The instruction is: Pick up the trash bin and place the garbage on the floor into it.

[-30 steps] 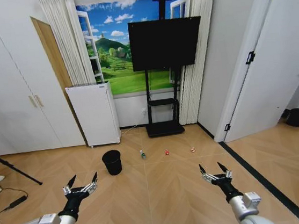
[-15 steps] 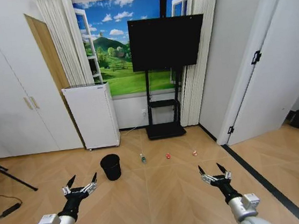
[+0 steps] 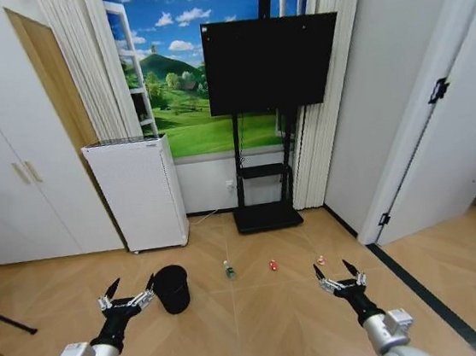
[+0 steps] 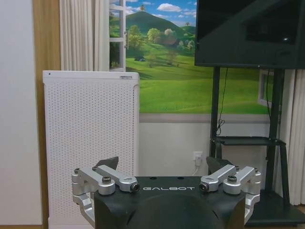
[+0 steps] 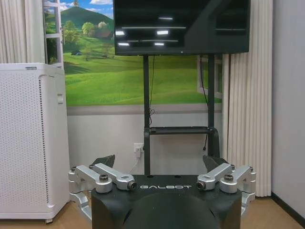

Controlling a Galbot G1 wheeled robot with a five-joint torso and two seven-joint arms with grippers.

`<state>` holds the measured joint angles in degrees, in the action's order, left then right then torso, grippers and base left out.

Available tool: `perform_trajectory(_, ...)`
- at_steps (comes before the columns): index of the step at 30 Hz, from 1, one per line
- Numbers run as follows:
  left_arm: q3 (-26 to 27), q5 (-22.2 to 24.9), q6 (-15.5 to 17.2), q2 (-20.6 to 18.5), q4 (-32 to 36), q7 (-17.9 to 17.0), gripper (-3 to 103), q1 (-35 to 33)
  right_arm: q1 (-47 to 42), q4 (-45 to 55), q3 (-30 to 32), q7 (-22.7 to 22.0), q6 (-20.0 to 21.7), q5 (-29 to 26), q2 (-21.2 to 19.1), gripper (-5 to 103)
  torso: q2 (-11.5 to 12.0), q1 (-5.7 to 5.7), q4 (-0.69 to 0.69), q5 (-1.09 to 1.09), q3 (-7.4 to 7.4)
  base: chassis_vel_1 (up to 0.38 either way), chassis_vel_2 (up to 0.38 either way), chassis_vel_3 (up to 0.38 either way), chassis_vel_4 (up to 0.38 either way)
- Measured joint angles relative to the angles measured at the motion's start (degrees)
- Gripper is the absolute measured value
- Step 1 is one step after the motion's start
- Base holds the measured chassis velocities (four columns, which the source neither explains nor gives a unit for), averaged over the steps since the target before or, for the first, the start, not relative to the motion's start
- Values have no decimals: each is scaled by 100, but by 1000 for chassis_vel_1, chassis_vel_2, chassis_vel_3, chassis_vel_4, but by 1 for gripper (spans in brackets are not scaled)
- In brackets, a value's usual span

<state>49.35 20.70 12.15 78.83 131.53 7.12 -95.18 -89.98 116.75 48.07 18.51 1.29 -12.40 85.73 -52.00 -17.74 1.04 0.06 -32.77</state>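
You had both end effectors, left and right, splayed apart above the floor; trash bin stood just beyond the left one.

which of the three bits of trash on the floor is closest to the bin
The clear bottle with the green label: it stands at the end of the row nearest the black trash bin, while both red pieces lie farther off.
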Motion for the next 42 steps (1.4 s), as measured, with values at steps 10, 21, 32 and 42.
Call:
perform_trajectory(10, -12, -27, 14, -3, 32, -27, 100, -22, -42, -15, -12, 29, -78, 39, 23, 100, -4, 5, 0, -15, 2, -354, 347, 357, -354)
perform_trajectory(21, -2, -36, -22, 33, -24, -32, 100, -13, 5, -66, -82, -80, -109, 275, 74, 100, -3, 1, 2, -11, 0, -351, 351, 341, -339)
perform_trajectory(32, 12, -118, 56, 94, 53, -31, 100, -78, -50, -120, -92, -159, -100, 360, 105, 100, 136, 70, 2, -7, 79, -95, 103, 61, -64)
perform_trajectory(42, 15, -165, 61, 96, 91, -31, 100, -117, -115, -127, -93, -156, -170, 348, 162, 100, 413, 180, 2, -7, 233, 37, -22, -15, 26)
